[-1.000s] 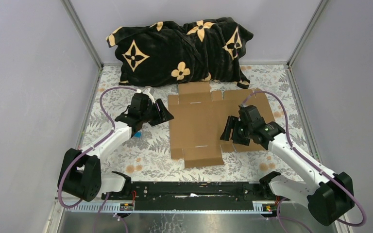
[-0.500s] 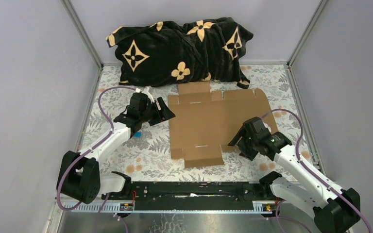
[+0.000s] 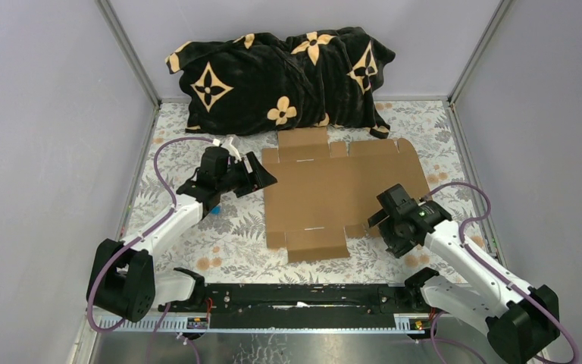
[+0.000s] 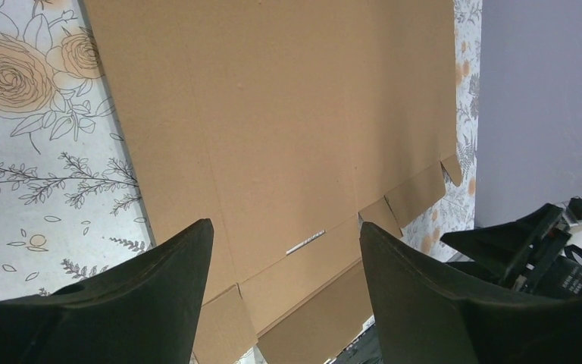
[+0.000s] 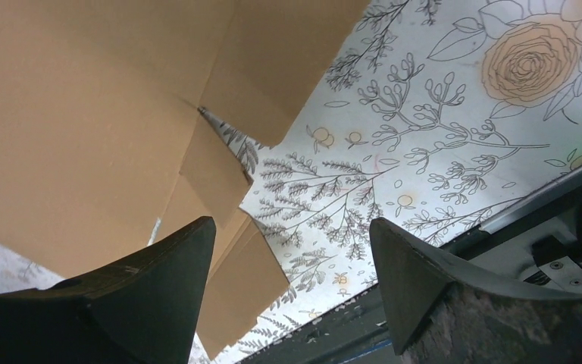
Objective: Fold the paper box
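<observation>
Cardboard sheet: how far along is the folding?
Done: nothing; the brown die-cut corrugated cardboard sheet lies flat on the floral table cover, no flap raised. In hand: the left gripper, open, hovers at its left edge; the right gripper, open, sits by its near-right corner. Left: every fold.

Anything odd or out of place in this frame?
Only the black flower-print pillow at the far edge of the table looks out of place, unrelated to folding. The paper box lies flat, unfolded and undamaged.
</observation>
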### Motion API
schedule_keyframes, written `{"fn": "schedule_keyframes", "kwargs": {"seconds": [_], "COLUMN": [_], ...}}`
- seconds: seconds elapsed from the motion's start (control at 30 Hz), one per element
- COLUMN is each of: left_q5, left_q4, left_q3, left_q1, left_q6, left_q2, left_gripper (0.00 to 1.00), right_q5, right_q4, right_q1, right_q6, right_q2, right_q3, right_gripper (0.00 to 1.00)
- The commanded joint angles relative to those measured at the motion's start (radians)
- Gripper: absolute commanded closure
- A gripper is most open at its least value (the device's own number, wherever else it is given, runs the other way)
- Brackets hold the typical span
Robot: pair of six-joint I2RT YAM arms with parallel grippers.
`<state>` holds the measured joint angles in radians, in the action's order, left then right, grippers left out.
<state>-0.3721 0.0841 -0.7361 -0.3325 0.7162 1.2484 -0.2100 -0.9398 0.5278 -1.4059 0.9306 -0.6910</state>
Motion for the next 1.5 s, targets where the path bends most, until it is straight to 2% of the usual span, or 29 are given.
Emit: {"fn": "schedule_keyframes", "kwargs": {"seconds": [0.0,0.37,0.6,0.7,0.83,1.2,1.47], "left_q5": [-0.031,-0.072,-0.079,-0.083,-0.085,-0.083,-0.083], "left_q4": [-0.063,-0.057,-0.046,-0.046,-0.05,-0.04,-0.034], "left_q3": [0.0,0.002,-0.01,-0.012,-0.013,-0.017,-0.02], "left_q1": [0.001,0.017,0.017,0.016,0.016,0.016,0.017], "left_q6": [-0.007,-0.025,-0.035,-0.037,-0.037,-0.043,-0.045], "left_q2": [-0.02,-0.024,-0.027,-0.025,-0.019,-0.014,-0.01], "left_gripper": [0.22,0.2,0.2,0.2,0.2,0.2,0.2], "right_q5": [-0.09,-0.168,-0.223,-0.247,-0.272,-0.303,-0.307], "right_q4": [-0.033,0.075,0.128,0.164,0.216,0.269,0.321], "right_q1": [0.006,0.006,0.006,0.006,0.006,0.004,0.005], "right_q6": [-0.102,-0.251,-0.281,-0.284,-0.289,-0.299,-0.349], "right_q2": [0.046,0.044,0.022,0.007,0.004,0.084,0.079], "right_q3": [-0.005,0.116,0.175,0.199,0.224,0.231,0.303], "right_gripper": [0.17,0.16,0.15,0.1,0.08,0.15,0.2]}}
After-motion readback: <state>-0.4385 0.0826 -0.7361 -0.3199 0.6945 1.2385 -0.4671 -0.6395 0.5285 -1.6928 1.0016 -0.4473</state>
